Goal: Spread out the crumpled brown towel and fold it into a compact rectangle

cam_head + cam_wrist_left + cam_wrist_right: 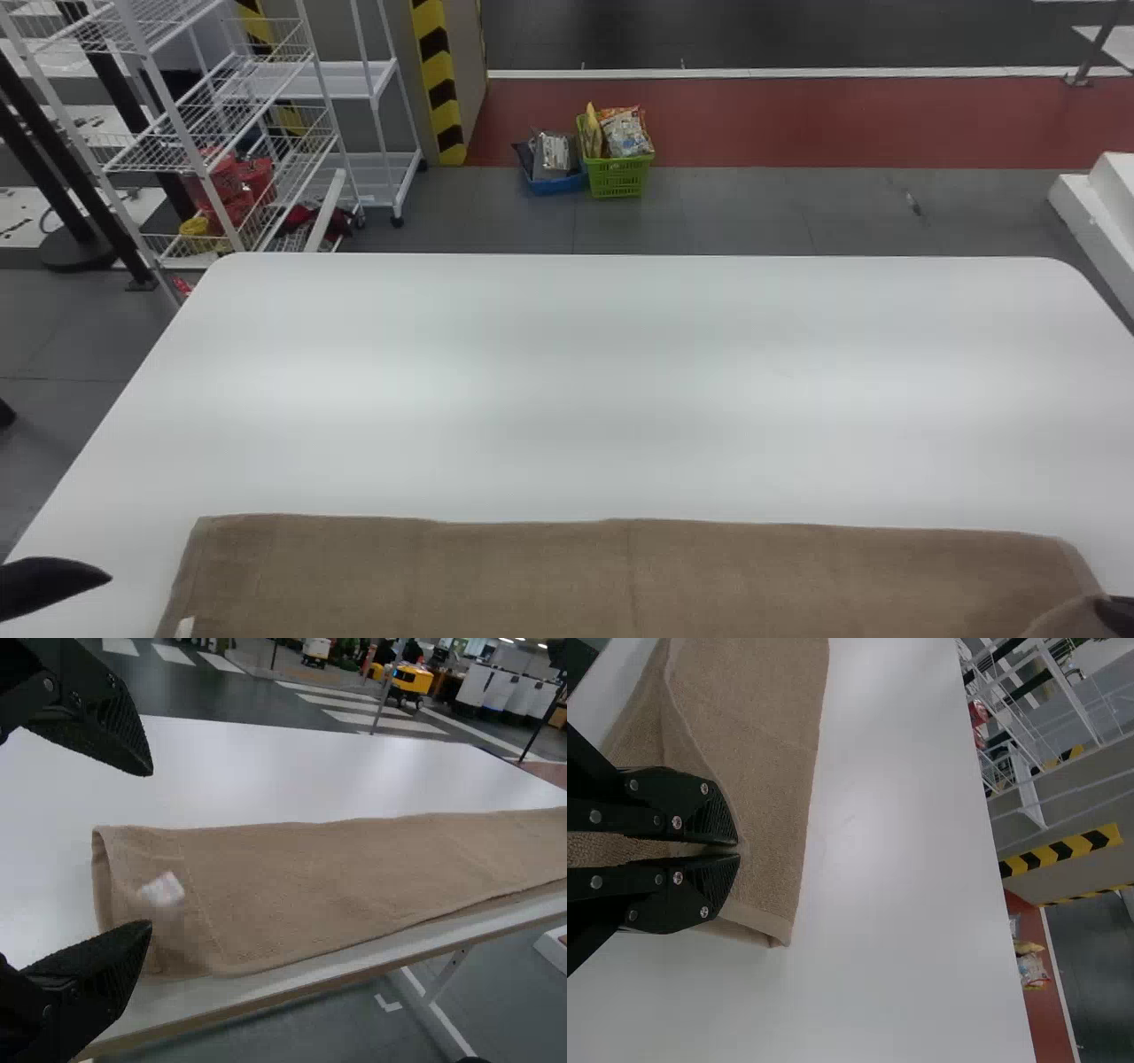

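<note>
Your 2 arms are spread wide, 1 pincer at each end of the 1 brown towel (532,576), which lies between them as a long folded strip on the 1 tabletop (620,381). Your left pincer (53,587) hangs released, its 2 fingers well apart and holding nothing, near the towel's 1 white tag (163,889). Your right pincer (1118,611) is clenched, its 2 fingers nearly together, pinching the towel.

Rough, matt cloth is being shown by the towel (532,576), a smooth, faintly glossy top by the table (567,390). Matt, ridged faces are being presented by both the left gripper (55,587) and the right gripper (1118,611).
</note>
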